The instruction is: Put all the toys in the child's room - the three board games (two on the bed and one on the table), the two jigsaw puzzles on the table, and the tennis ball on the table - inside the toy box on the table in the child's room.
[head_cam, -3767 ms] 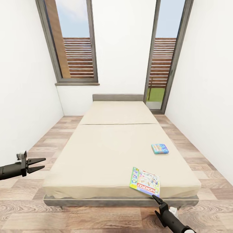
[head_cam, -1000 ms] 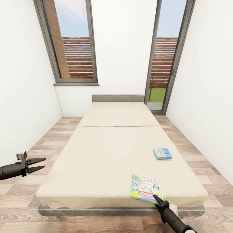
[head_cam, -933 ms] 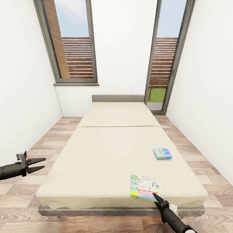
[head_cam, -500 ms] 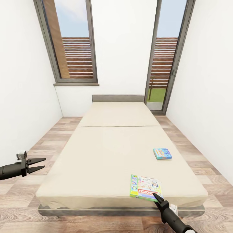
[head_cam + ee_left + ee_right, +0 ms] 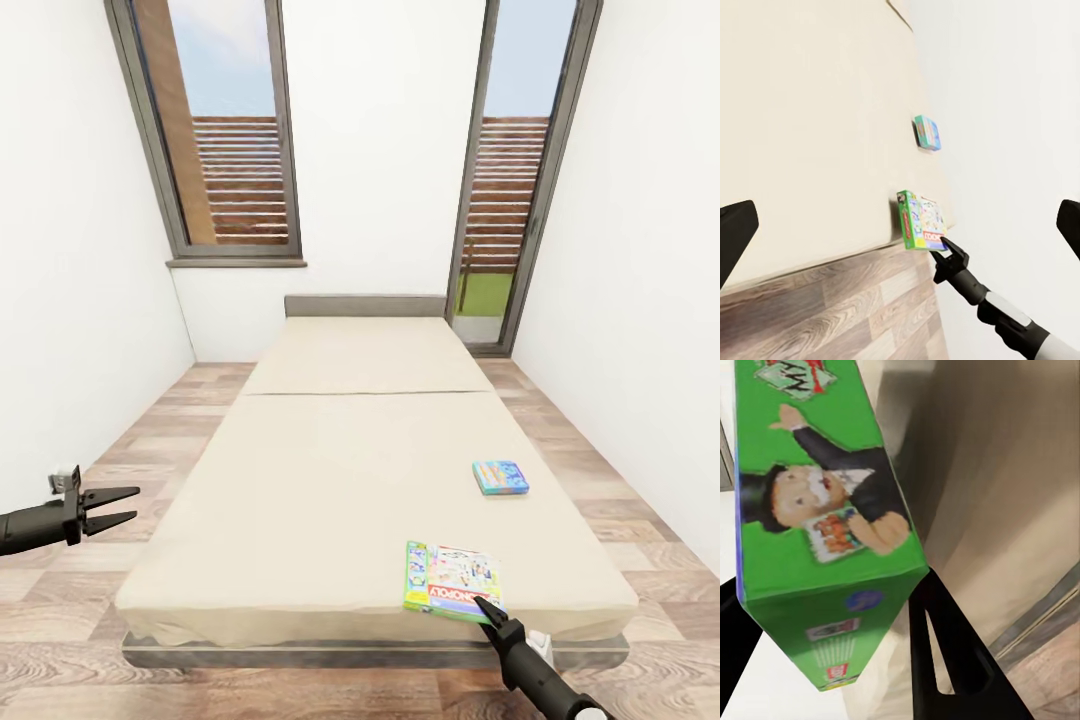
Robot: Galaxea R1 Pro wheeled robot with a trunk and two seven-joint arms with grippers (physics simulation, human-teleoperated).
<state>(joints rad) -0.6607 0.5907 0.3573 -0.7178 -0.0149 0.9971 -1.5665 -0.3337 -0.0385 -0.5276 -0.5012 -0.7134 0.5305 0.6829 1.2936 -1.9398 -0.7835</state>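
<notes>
One board game lies on the beige bed (image 5: 330, 470). A green Monopoly box (image 5: 450, 580) is held just over the mattress's near right edge. A small blue game box (image 5: 500, 477) lies farther back on the right side. My right gripper (image 5: 482, 603) reaches up from below onto the Monopoly box's near corner. In the right wrist view the green box (image 5: 825, 510) sits between the dark fingers (image 5: 941, 660), which press against its sides. The left wrist view shows the Monopoly box (image 5: 922, 223), the blue box (image 5: 927, 133) and the right gripper (image 5: 945, 246). My left gripper (image 5: 137, 504) hangs open and empty left of the bed.
The bed stands lengthwise in a narrow white room, its grey headboard (image 5: 365, 303) at the far wall. A tall window (image 5: 225, 130) and a glass door (image 5: 505, 170) flank it. Wood floor strips (image 5: 100, 560) run along both sides of the bed.
Since the oldest frame the camera has come closer to the bed, and my right gripper has stayed at the Monopoly box's corner. Over the last second the picture shifts only slightly. The left arm holds still.
</notes>
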